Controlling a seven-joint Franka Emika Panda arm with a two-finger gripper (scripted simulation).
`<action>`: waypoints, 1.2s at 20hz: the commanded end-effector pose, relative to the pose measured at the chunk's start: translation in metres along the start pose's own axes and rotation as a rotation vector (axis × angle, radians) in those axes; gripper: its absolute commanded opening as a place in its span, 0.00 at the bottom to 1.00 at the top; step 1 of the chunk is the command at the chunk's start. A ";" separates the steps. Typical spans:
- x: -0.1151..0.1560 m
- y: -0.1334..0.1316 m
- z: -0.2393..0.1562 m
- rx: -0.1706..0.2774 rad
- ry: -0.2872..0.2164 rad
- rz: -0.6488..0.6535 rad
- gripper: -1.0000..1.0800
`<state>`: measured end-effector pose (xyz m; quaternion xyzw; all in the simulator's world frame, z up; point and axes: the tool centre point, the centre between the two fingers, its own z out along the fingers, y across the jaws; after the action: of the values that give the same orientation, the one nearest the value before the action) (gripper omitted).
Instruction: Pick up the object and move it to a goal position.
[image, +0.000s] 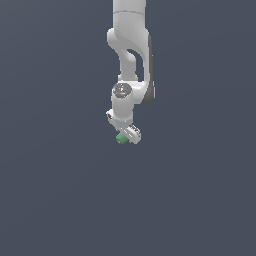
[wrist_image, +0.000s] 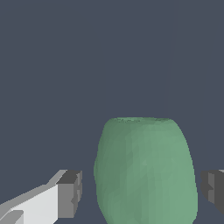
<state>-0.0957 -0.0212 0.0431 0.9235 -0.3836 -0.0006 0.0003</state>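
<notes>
The object is a matte green stubby cylinder with rounded ends, filling the space between my two fingers in the wrist view. My gripper straddles it, with one dark pad on one side and the other pad on the opposite side. A narrow gap shows between each pad and the green surface, so the gripper is open around it. In the exterior view the object peeks out just below the white gripper, toward the exterior view's left of the fingers. Its underside is hidden.
A flat, uniform dark grey-blue surface surrounds the arm on all sides. The white arm comes down from the top of the exterior view. No other objects or marked goal show.
</notes>
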 end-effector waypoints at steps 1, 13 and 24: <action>0.000 0.000 0.004 0.001 0.001 0.000 0.96; 0.001 -0.001 0.003 0.002 0.002 0.001 0.00; -0.004 0.000 -0.025 0.003 0.002 0.001 0.00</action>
<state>-0.0978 -0.0185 0.0611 0.9234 -0.3839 0.0004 -0.0003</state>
